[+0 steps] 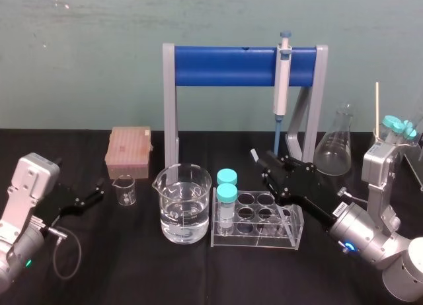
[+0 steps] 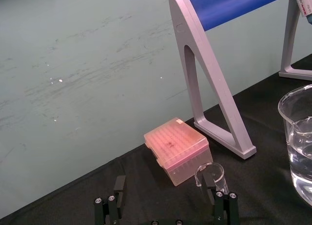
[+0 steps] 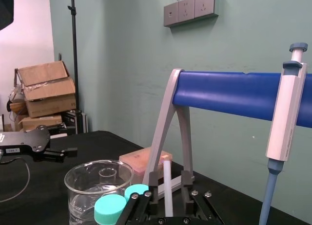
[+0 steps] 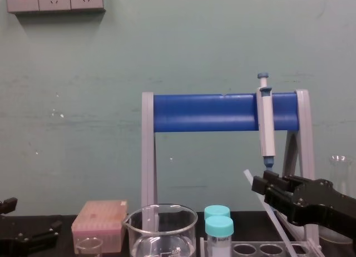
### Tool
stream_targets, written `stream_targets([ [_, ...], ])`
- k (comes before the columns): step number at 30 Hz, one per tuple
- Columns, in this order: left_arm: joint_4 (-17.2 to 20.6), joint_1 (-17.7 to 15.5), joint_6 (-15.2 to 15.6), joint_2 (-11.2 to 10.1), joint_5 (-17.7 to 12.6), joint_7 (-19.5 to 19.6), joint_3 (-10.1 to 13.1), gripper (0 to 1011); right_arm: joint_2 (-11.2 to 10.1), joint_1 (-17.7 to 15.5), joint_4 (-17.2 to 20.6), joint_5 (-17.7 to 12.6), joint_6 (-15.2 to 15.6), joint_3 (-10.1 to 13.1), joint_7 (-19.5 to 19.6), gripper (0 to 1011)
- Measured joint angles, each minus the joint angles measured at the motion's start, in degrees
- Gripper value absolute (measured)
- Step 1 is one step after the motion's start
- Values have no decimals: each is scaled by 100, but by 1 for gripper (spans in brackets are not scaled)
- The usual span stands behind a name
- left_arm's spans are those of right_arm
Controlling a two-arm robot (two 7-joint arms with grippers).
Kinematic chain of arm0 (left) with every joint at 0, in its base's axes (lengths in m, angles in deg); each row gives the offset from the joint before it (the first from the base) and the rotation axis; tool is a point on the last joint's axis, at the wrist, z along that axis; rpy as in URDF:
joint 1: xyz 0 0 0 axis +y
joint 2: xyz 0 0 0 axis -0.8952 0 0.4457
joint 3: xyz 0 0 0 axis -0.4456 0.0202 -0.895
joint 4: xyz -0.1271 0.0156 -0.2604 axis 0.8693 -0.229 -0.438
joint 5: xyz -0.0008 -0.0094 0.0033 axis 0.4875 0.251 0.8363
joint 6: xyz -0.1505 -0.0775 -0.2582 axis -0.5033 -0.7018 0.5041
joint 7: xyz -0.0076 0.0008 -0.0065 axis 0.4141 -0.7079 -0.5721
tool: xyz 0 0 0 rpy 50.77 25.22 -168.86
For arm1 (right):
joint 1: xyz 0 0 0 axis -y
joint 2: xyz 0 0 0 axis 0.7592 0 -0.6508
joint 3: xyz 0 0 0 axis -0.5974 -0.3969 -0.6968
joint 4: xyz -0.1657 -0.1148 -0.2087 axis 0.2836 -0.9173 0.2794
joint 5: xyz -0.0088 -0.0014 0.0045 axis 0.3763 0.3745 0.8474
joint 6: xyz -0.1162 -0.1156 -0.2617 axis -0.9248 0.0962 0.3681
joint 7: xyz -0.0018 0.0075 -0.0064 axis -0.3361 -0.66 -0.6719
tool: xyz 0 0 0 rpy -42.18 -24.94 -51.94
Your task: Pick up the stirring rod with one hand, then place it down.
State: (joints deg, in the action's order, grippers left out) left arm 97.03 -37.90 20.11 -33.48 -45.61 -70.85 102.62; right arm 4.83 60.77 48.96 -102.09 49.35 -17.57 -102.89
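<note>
Right wrist view | right gripper fingers opening around stirring rod | left gripper fingers apart | beaker reads 500

Setting: laboratory bench, black tabletop against a teal wall.
Stand: blue-barred pipette rack along the rear edge, with a pipette hanging on it.
Glassware: large beaker of clear liquid, small beaker, conical flask near the right rear corner, stirring rod.
Consumables: pink tip box; clear tube rack holding teal-capped tubes.
Room: wall sockets, stacked cardboard boxes.
</note>
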Motion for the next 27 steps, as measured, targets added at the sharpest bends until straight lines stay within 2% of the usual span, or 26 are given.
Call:
stream_targets([
  [2, 0, 0, 0, 0, 0, 0, 0, 1000, 0, -1, 1, -1, 0, 2, 1, 309],
  [3, 0, 0, 0, 0, 0, 0, 0, 1000, 0, -2, 1, -1, 0, 3, 1, 367],
  [9, 0, 0, 0, 0, 0, 0, 0, 1000, 0, -4, 3, -3, 0, 5, 3, 540],
  [14, 0, 0, 0, 0, 0, 0, 0, 1000, 0, -4, 6, -6, 0, 5, 3, 731],
  [15, 0, 0, 0, 0, 0, 0, 0, 1000, 0, -4, 6, -6, 0, 5, 3, 731],
  [18, 0, 0, 0, 0, 0, 0, 0, 1000, 0, -4, 7, -7, 0, 5, 3, 842],
  [23, 0, 0, 0, 0, 0, 0, 0, 1000, 0, -4, 7, -7, 0, 5, 3, 958],
  [24, 0, 0, 0, 0, 0, 0, 0, 1000, 8, -7, 39, 5, -95, 17, 22, 999],
  [27, 0, 0, 0, 0, 0, 0, 0, 1000, 36, -7, 107, 83, -342, 74, 111, 1002],
])
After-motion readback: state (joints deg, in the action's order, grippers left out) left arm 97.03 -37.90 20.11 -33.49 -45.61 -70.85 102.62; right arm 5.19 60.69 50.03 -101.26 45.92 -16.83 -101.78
